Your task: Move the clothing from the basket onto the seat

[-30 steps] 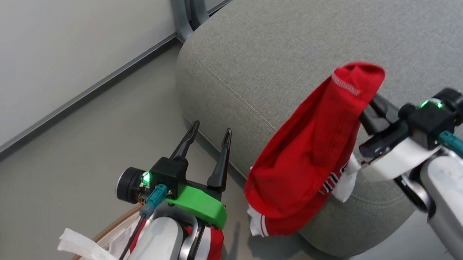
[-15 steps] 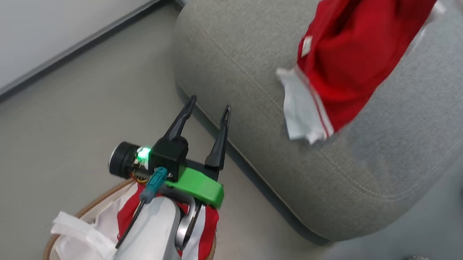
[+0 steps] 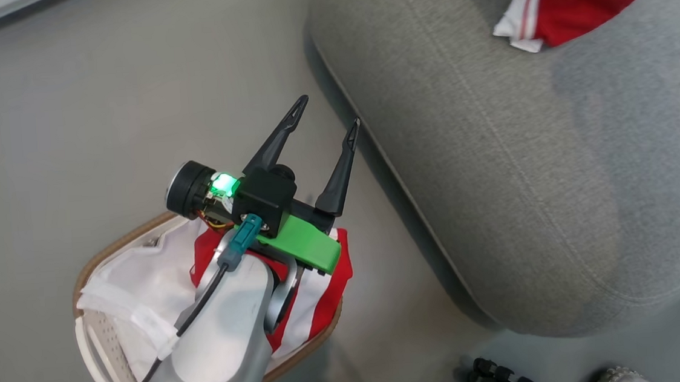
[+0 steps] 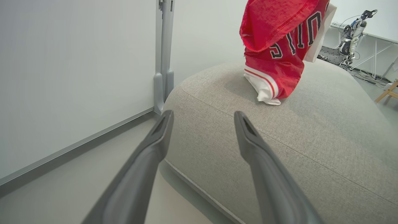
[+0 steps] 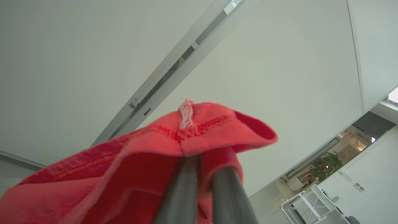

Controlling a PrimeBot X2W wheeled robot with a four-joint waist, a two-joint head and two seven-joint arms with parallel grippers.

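The left jaws are seen standing wide apart and empty, pointing over the floor [image 3: 97,113] toward the edge of the seat [image 3: 526,170]. Directly below and behind the base of these jaws the basket [image 3: 108,249] is found, and in it a red garment [image 3: 334,276] with broad white stripes is lying crumpled against the side nearest the seat, partly hidden by the arm and bordered by the white liner [image 3: 141,285]. This garment is judged to be light, limp and easily bunched; no fixed shape can be counted on, and it should drape and trail once lifted. A raised red fold near the middle is judged the best place for hold to be taken, so that the liner, which is just as soft and lies touching it, is not pinched along with it. Ahead of the left jaws, across the seat and well apart from them, the other red garment [image 4: 279,46] is held up by the right jaws, which are closed tight on a fold of it [image 5: 186,137]. It is hung loosely, with its white-trimmed hem at or just above the seat; which cannot be told.
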